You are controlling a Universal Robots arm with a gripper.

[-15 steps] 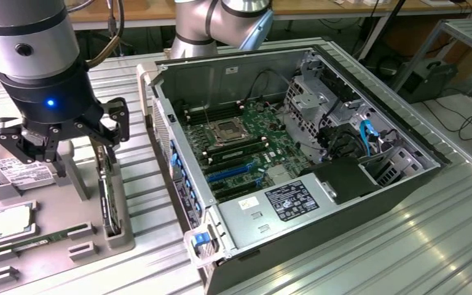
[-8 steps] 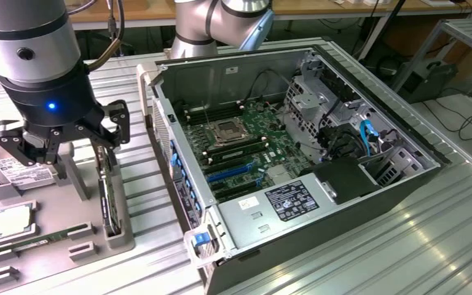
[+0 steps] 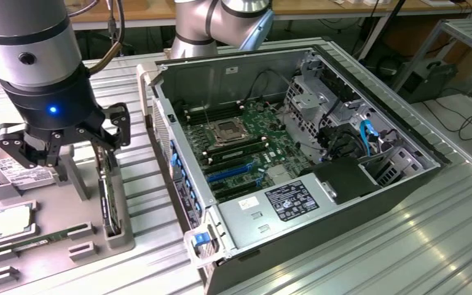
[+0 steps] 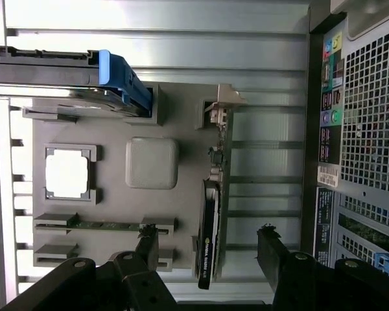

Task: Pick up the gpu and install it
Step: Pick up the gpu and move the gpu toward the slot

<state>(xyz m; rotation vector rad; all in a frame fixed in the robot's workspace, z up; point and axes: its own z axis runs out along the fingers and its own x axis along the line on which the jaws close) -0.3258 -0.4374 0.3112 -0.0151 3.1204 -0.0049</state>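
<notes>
1. The gripper (image 4: pixel 207 245) hangs over the grey tray (image 4: pixel 117 194). Its two black fingers (image 4: pixel 146 246) are spread wide with nothing between the pads.
2. In the wrist view the fingers stand one to each side of the gpu (image 4: pixel 209 223), near the end away from its bracket, with a gap on both sides and no contact.
3. The gpu (image 3: pixel 107 196) stands on its long edge in a slotted holder on the tray, along the tray's side nearest the computer case (image 3: pixel 219 77). Its silver bracket (image 4: pixel 220 107) is at one end.
4. In the exterior view the gripper (image 3: pixel 64 150) sits above the tray (image 3: pixel 56 212), higher than the card's top edge.
5. Elsewhere on the tray:
   - a hard drive (image 4: pixel 117 81) with a blue end piece stands in its own holder;
   - a square processor (image 4: pixel 68 173) lies flat in a frame;
   - a narrow green memory stick (image 4: pixel 94 225) lies in a slot;
   - a blank square pad (image 4: pixel 152 162) sits between the processor and the gpu.
6. The tray rests on a ribbed metal worktop (image 3: pixel 383 246).
7. Beside the tray on that worktop, the computer case (image 4: pixel 376 97) lies on its side with the panel off.
8. Inside the case, on the side nearer the tray, are the green motherboard (image 3: pixel 244 141) with blue slots (image 3: pixel 228 175) and a labelled power supply (image 3: pixel 277 206).
</notes>
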